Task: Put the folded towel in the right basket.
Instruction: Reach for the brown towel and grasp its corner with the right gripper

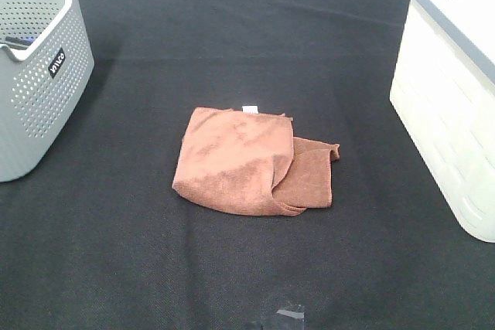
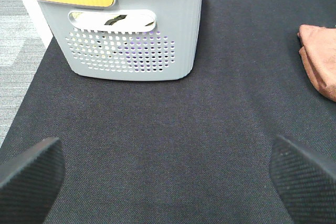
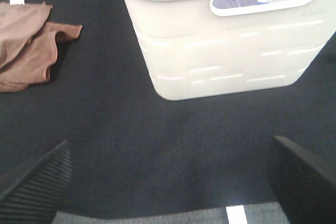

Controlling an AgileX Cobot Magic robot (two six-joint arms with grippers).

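Note:
A folded rust-brown towel (image 1: 244, 161) lies on the black mat in the middle of the table; its edge shows in the left wrist view (image 2: 320, 59) and the right wrist view (image 3: 29, 43). The right basket (image 1: 452, 106) is cream-white with a grey rim, at the right edge; the right wrist view shows it close ahead (image 3: 226, 40). My left gripper (image 2: 168, 177) is open and empty over bare mat, well short of the towel. My right gripper (image 3: 173, 179) is open and empty, in front of the white basket. Neither arm shows in the exterior high view.
A grey perforated basket (image 1: 35, 67) stands at the left edge, with items inside in the left wrist view (image 2: 126, 24). The black mat (image 1: 247, 268) covers the table; its near edge with grey floor shows in the right wrist view (image 3: 157, 216).

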